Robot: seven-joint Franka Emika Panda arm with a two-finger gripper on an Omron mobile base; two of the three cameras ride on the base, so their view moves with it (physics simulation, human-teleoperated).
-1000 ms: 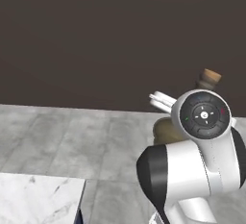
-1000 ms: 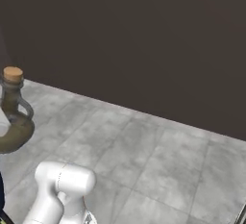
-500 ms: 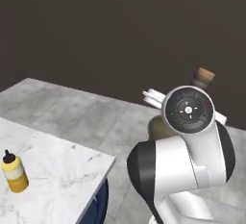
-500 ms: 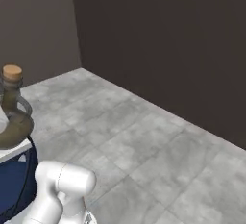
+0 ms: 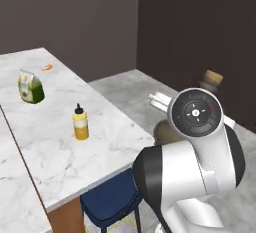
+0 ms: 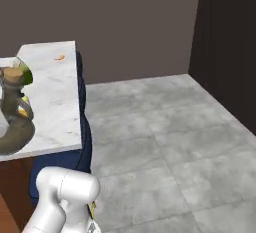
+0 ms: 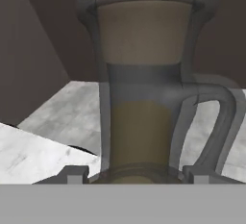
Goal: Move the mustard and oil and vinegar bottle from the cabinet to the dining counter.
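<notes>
Now one mustard [image 5: 80,123] and one pouch [image 5: 30,87] stand on the dining counter [image 5: 60,157].

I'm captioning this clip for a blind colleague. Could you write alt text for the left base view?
A white robot arm in the foreground carries the oil and vinegar bottle, only its cork and part of its dark belly showing behind the arm. To the left, the dining counter holds the mustard standing upright and a green-and-white pouch, with a blue stool tucked beneath.

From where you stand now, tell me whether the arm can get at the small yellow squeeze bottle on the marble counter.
Probably not yet. The gripper has its jaws shut on the dark round-bellied glass flask, so nothing is free for the yellow squeeze bottle, though it stands unobstructed on the white marble counter.
</notes>
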